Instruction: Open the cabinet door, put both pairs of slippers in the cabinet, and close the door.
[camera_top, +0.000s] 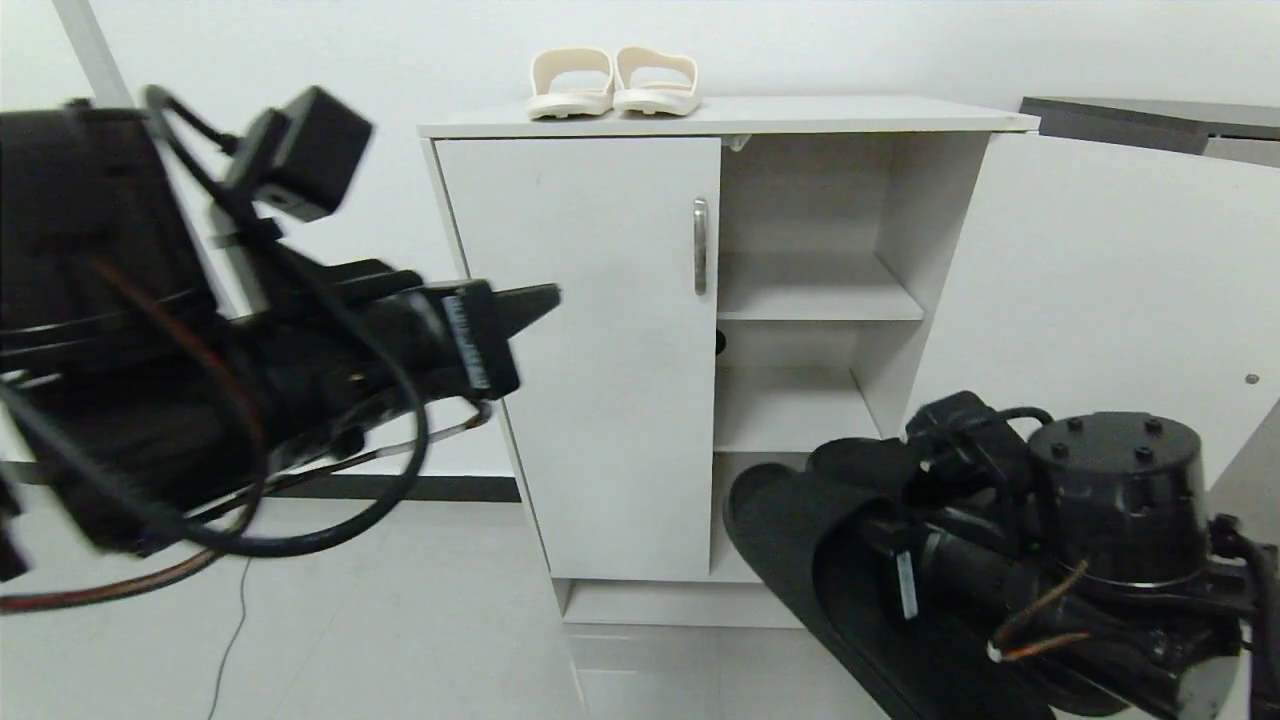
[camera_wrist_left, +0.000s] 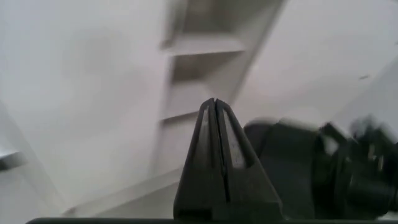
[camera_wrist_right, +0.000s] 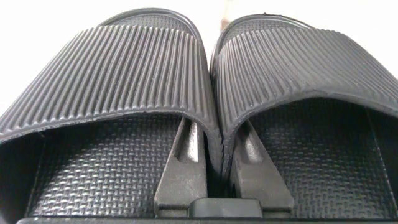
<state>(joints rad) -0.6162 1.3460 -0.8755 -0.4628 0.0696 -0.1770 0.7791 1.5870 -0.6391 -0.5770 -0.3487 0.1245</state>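
A white cabinet (camera_top: 850, 115) stands ahead with its left door (camera_top: 590, 400) closed and its right door (camera_top: 1100, 280) swung wide open. A pair of cream slippers (camera_top: 612, 83) rests on its top. My right gripper (camera_top: 890, 545) is low in front of the open compartment, shut on a pair of black slippers (camera_top: 800, 540). Its fingers (camera_wrist_right: 186, 162) pinch the two inner walls of the black slippers (camera_wrist_right: 143, 68) together. My left gripper (camera_top: 545, 298) hangs shut and empty in front of the closed door, with its tips (camera_wrist_left: 215, 106) pressed together.
Two shelves (camera_top: 815, 300) (camera_top: 790, 420) show inside the open half, both bare. A metal handle (camera_top: 700, 245) runs down the closed door's right edge. Pale tiled floor (camera_top: 420, 640) lies before the cabinet. A grey surface (camera_top: 1150, 120) sits at the back right.
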